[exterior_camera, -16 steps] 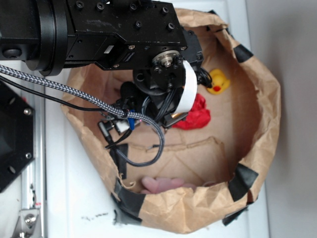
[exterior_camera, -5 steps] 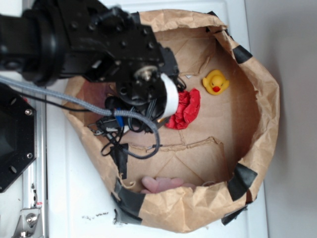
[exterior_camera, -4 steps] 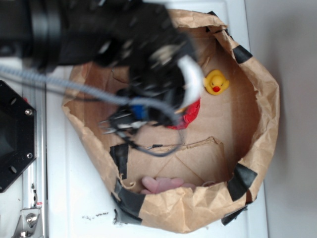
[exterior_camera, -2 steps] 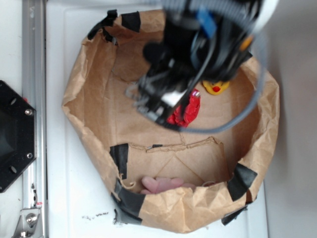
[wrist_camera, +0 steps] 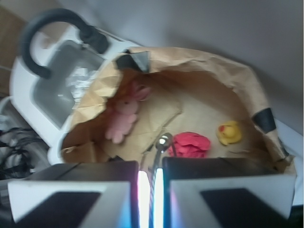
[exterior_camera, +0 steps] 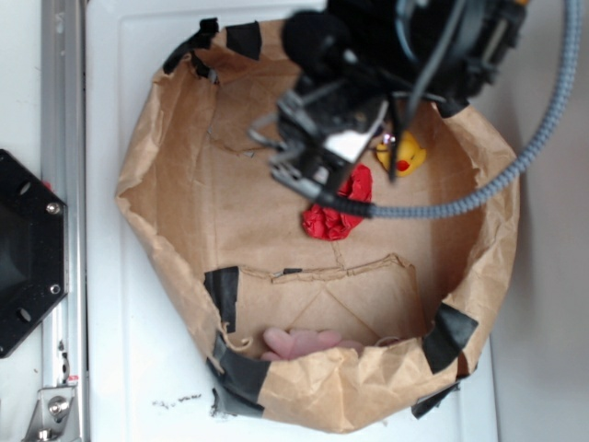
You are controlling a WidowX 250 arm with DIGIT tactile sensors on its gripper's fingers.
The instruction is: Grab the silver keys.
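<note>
End effector [wrist_camera: 151,183]: in the wrist view its two pale fingers [wrist_camera: 71,199] stood almost together, with only a thin bright slit between them; a slim silvery piece rose out of that slit. In the exterior view it was raised over the upper part of the bag, blurred, and its jaws could not be made out there.
Silver keys [wrist_camera: 163,145]: a narrow, shiny grey metal strip with a rounded glinting top, pinched in the slit and standing up from the fingers. It was blurred, so single keys or a ring could not be told apart. It could not be picked out in the exterior view.
Paper bag [exterior_camera: 166,138]: brown, crumpled, wide open with its rim rolled down, patched with black tape at several spots, standing on the white surface [exterior_camera: 138,368].
Red cloth [exterior_camera: 336,210]: bunched on the bag's floor near the middle, partly under the arm in the exterior view.
Yellow duck [exterior_camera: 403,155]: on the bag floor, near the red cloth, towards the bag's wall.
Pink plush toy [wrist_camera: 122,121]: lying against the bag's inner wall, well apart from the duck; only its edge showed in the exterior view.
Grey cable [exterior_camera: 515,166]: looped from the arm across the bag's rim.
</note>
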